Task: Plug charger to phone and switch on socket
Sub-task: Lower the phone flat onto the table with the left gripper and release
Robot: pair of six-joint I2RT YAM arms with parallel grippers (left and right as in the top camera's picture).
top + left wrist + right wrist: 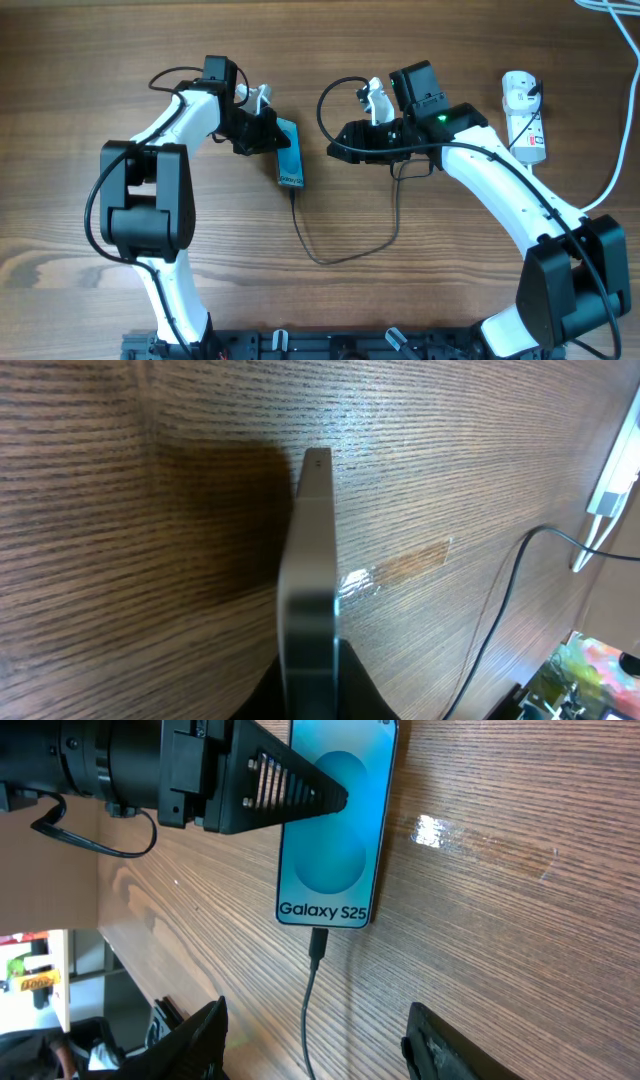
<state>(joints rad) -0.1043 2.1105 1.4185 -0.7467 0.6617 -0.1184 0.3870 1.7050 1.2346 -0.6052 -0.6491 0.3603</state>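
The phone (289,152) lies left of centre, light blue screen up; the right wrist view shows its "Galaxy S25" text (334,840). My left gripper (270,135) is shut on the phone's upper part; the left wrist view shows the phone's thin edge (310,580) between the fingers. The charger's thin black cable (335,255) loops on the table, and its connector (318,946) sits in the phone's bottom port. My right gripper (335,140) is open and empty just right of the phone, its fingers (315,1040) high above the table, clear of the cable. The white socket (524,118) lies at the far right.
A thick white cord (625,110) runs from the socket off the top right and along the right edge. A black plug (527,92) sits in the socket's upper end. The arm bases stand at the front edge of the wooden table (420,300).
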